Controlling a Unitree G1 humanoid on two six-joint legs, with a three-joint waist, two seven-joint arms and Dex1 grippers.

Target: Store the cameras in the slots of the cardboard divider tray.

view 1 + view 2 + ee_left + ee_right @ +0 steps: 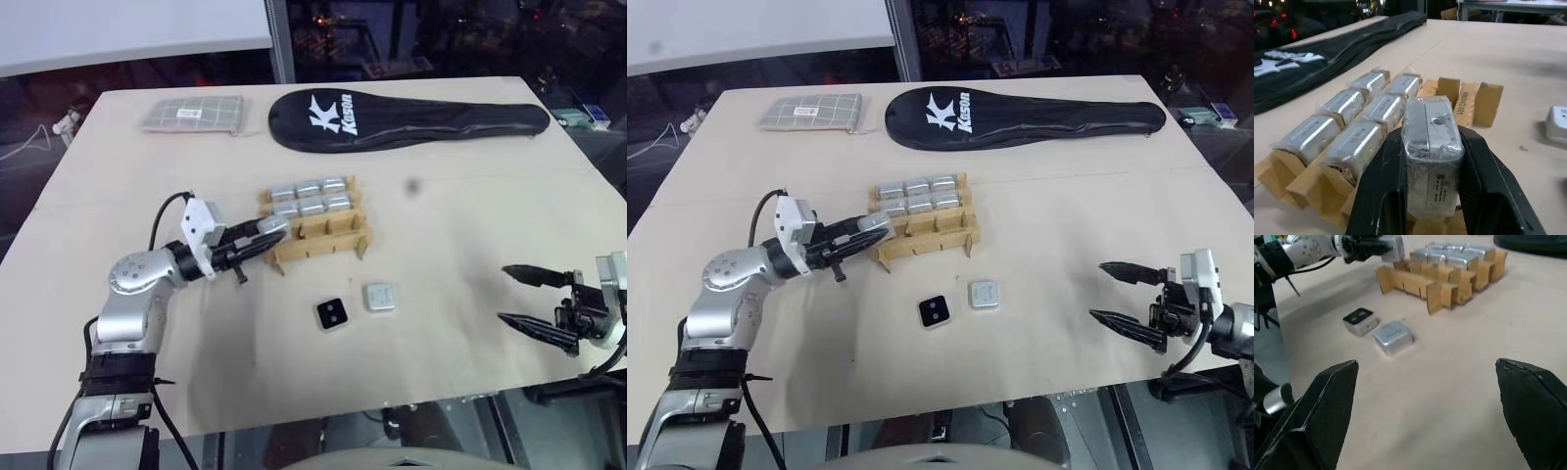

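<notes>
Left gripper (257, 242) clamped on a silver camera (273, 228), held at the near-left corner of the cardboard divider tray (318, 245); six slots of the two far rows already filled, near row bare. Right gripper (534, 304) spread wide and empty, well apart toward the table's right edge. Two loose cameras, black-faced (333, 313) and plain silver (380, 297), flat on the table just in front of the tray.

Left wrist view: fingers (1381, 186) pinching the block's (1431, 147) broad sides. Likely rigid, smooth, slippery in its clear wrap; best taken across flat faces, never the lens.

Right wrist view: jaws apart, loose pair (1376, 330) ahead.
</notes>
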